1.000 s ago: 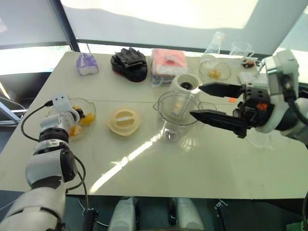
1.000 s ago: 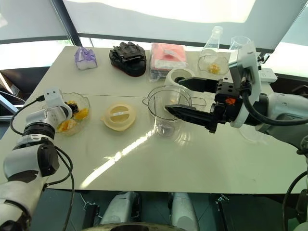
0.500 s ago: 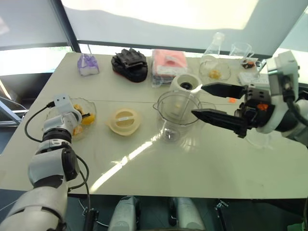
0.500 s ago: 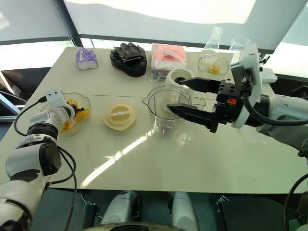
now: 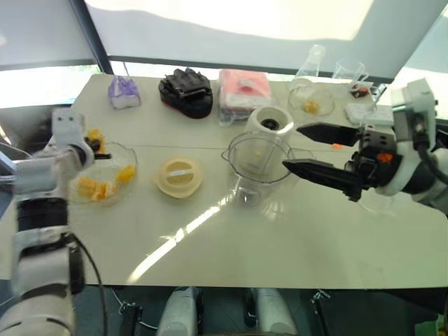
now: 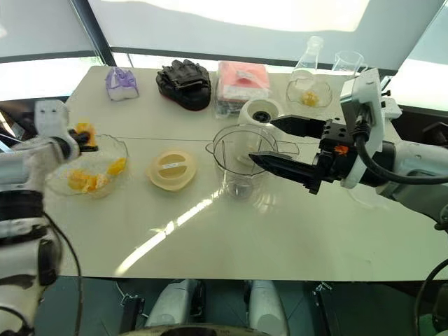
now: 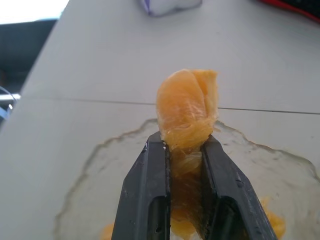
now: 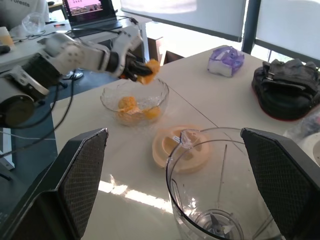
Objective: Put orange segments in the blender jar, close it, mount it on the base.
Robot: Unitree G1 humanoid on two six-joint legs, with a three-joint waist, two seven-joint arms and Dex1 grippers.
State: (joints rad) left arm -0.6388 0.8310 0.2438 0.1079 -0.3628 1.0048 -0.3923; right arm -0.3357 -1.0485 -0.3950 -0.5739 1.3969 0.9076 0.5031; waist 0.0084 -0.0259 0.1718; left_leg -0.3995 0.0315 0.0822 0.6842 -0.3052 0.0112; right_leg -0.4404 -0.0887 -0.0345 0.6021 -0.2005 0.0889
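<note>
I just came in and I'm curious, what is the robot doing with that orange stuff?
The left gripper is shut on an orange segment and holds it above the clear bowl of segments. The right gripper waits open by the blender jar, which has no fruit in it yet. The lid lies on the table.

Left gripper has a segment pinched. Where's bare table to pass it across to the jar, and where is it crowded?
Bare table runs along the near edge, in front of the shallow bowl, cream lid and blender jar. The strip behind the lid is also free. Crowded: the far edge, and the jar's right side, where the open right gripper brackets it beside the base.
</note>
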